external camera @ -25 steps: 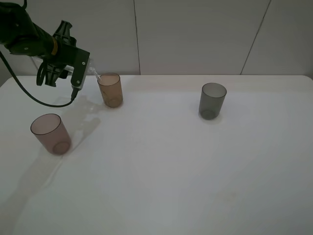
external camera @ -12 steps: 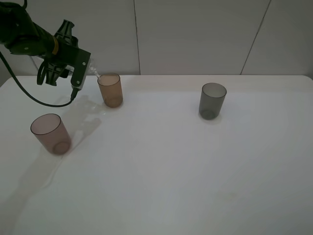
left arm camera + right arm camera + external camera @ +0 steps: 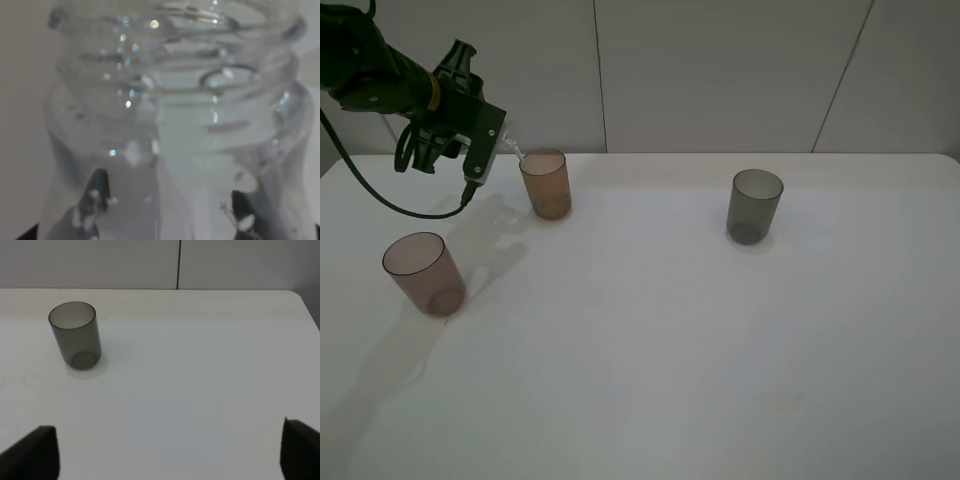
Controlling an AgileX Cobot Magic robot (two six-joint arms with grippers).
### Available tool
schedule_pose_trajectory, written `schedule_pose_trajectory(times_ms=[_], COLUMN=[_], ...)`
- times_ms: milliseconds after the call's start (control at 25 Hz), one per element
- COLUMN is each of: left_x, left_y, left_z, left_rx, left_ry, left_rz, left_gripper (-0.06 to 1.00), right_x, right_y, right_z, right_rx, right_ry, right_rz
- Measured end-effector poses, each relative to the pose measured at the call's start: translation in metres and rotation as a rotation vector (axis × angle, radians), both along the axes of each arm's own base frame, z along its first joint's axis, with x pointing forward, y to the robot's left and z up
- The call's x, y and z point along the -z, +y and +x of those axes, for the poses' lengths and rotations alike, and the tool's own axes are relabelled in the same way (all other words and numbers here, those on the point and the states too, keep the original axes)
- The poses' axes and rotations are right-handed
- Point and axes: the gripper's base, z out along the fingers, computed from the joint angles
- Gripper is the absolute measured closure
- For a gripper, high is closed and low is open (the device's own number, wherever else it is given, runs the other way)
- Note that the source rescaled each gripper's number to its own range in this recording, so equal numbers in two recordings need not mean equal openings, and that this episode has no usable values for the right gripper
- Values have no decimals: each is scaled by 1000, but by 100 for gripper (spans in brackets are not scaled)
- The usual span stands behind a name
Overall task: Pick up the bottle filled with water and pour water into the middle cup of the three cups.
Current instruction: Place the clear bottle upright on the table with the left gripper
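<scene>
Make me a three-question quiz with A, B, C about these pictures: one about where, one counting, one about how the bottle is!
1. On which side of the high view is the bottle? A left B middle C right
2. How many cups stand here? A two B three C five
3. How is the bottle? A standing alone B tilted in the left gripper C lying flat
Answers: 1 A, it hangs just left of the brown cup. 2 B, there are the pink cup, the brown cup and the grey cup. 3 B, its neck leans toward the brown cup.
</scene>
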Motion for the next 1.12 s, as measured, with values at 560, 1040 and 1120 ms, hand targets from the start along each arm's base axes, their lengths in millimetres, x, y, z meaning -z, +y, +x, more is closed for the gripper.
schedule_pose_trajectory(times_ms=[560, 1040, 1120], left_x=[-1, -2, -2], left_y=[-3, -4, -4], left_z=[1, 1, 1], left_rx=[57, 121, 122], left_ry=[-23, -40, -40], left_rz=[15, 87, 89], left_gripper=[93, 93, 93], right_x=[0, 0, 0], right_y=[0, 0, 0], right_z=[0, 0, 0], right_rx=[0, 0, 0], right_ry=[0, 0, 0], right_rz=[0, 0, 0])
